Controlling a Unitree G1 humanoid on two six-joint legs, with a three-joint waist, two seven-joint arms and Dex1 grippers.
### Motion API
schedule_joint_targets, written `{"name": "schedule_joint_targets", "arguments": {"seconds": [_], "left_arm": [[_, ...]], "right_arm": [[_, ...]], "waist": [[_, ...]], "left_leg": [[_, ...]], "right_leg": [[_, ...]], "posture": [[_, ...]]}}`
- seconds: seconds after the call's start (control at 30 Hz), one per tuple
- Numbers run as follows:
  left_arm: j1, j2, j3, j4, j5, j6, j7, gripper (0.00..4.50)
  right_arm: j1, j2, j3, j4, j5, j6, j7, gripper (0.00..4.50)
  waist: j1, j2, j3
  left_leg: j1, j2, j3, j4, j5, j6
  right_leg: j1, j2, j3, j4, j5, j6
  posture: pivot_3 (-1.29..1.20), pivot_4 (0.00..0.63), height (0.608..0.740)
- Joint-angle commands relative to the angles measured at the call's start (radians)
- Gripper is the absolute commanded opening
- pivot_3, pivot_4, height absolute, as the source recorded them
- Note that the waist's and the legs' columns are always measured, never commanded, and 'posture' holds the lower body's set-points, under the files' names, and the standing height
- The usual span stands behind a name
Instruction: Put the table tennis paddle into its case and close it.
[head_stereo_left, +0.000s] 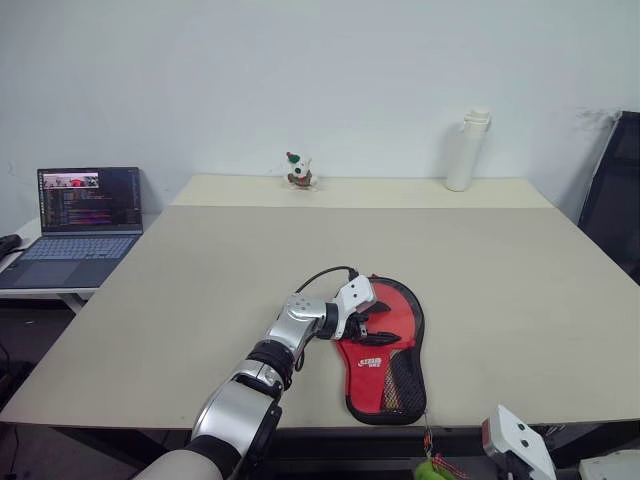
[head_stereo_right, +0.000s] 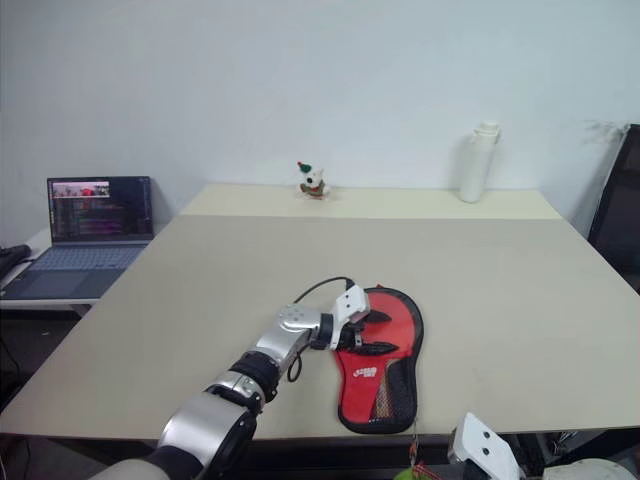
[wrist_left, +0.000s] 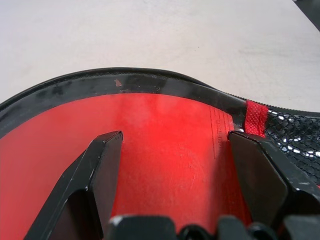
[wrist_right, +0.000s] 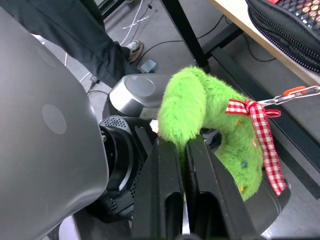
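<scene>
The case (head_stereo_left: 385, 350) lies lower center on the table (head_stereo_left: 200, 290), long axis running toward the near edge, narrow end closest. The left gripper (head_stereo_left: 368, 322) sits right on its red face, fingers (wrist_left: 100, 170) spread wide and holding nothing. The right gripper (wrist_right: 182, 170), lower right below the table edge, is pinched on a green plush charm (wrist_right: 210, 115) chained to the case. So it's the one placed to pull it closed.

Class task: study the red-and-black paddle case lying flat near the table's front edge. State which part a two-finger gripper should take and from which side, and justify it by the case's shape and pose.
Probably the case's narrow handle end, approached from the table's front edge: it nearly reaches that edge and is slim enough to pinch. The wide round end lies flat under the open left gripper.
</scene>
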Motion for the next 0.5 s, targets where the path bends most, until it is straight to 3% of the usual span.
{"name": "schedule_joint_targets", "arguments": {"seconds": [0.03, 0.13, 0.4, 0.5], "left_arm": [[0.032, -0.008, -0.040, 0.033, 0.039, 0.008, -0.003, 3.65], [0.033, -0.009, -0.038, 0.030, 0.037, 0.009, -0.003, 3.65], [0.031, -0.004, -0.020, -0.003, 0.015, 0.035, -0.015, 3.65], [0.045, 0.038, -0.009, -0.129, -0.019, 0.061, -0.065, 3.65]], "right_arm": [[-0.027, -0.017, -0.034, 0.008, 0.062, -0.014, 0.018, 0.01], [-0.076, -0.038, -0.040, 0.031, 0.094, -0.018, 0.027, 0.67], [-0.238, -0.026, -0.076, 0.125, 0.196, 0.000, -0.085, 3.44], [-0.402, -0.005, -0.064, 0.283, 0.095, -0.087, -0.107, 3.44]], "waist": [[0.000, 0.000, 0.000], [0.000, -0.001, 0.000], [0.000, -0.001, 0.000], [-0.005, -0.001, 0.001]], "left_leg": [[0.000, 0.000, 0.000, 0.000, 0.000, 0.000], [0.000, 0.000, 0.000, 0.000, 0.000, 0.000], [-0.001, 0.000, -0.001, 0.000, 0.000, 0.000], [0.000, 0.000, 0.000, 0.000, 0.000, 0.000]], "right_leg": [[0.000, 0.000, 0.000, 0.000, 0.000, 0.000], [0.000, 0.000, 0.000, 0.000, 0.000, 0.000], [0.000, 0.000, -0.001, -0.001, 0.000, 0.000], [0.000, 0.000, 0.000, -0.002, 0.000, 0.000]], "posture": [[0.00, 0.150, 0.740], [0.00, 0.150, 0.740], [0.00, 0.150, 0.740], [0.00, 0.150, 0.740]]}}
